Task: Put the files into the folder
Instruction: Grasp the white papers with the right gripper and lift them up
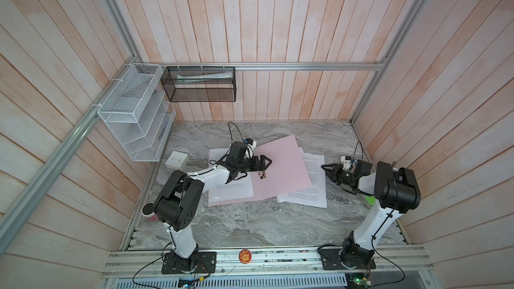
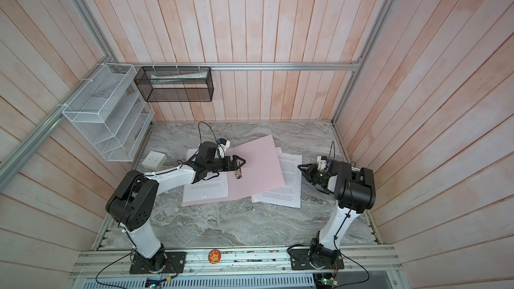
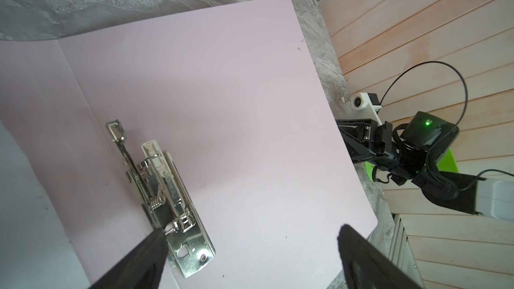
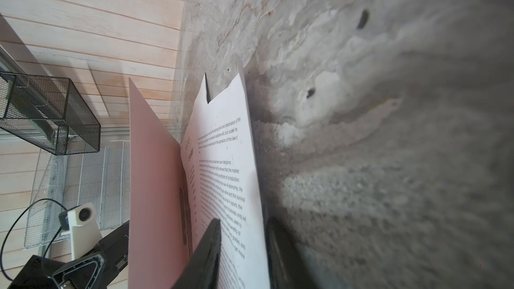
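Grey marbled table (image 1: 250, 218), boxed in by pale plank walls (image 1: 278, 23). High on the walls toward 10 and 11 o'clock: white wire rack (image 1: 130, 123) and black mesh basket (image 1: 200, 84).

Near the table's middle, a little toward 12 o'clock, the folder (image 1: 281, 168): pale pink, spread open, with a silver clip (image 3: 167, 190) at the spine. On its 9 o'clock half, some of the files (image 1: 230, 193), printed side up and partly hidden under the left arm. Rest of the files (image 1: 311, 190) at 3 o'clock of the folder, fanned on the table, with inner edges under the pink cover. White socket box (image 1: 176, 159) at 9 o'clock, near the folder.

Left gripper (image 3: 250, 233) poised over the pink cover, jaws spread wide, gripping nothing. One fingertip (image 3: 155, 243) right beside the clip's base; touching or not, impossible to tell.

Right gripper (image 1: 325, 168) at the 3 o'clock edge of the loose files, jaws narrow, with the paper's edge between them in the right wrist view. Pinched or merely straddled, impossible to tell.
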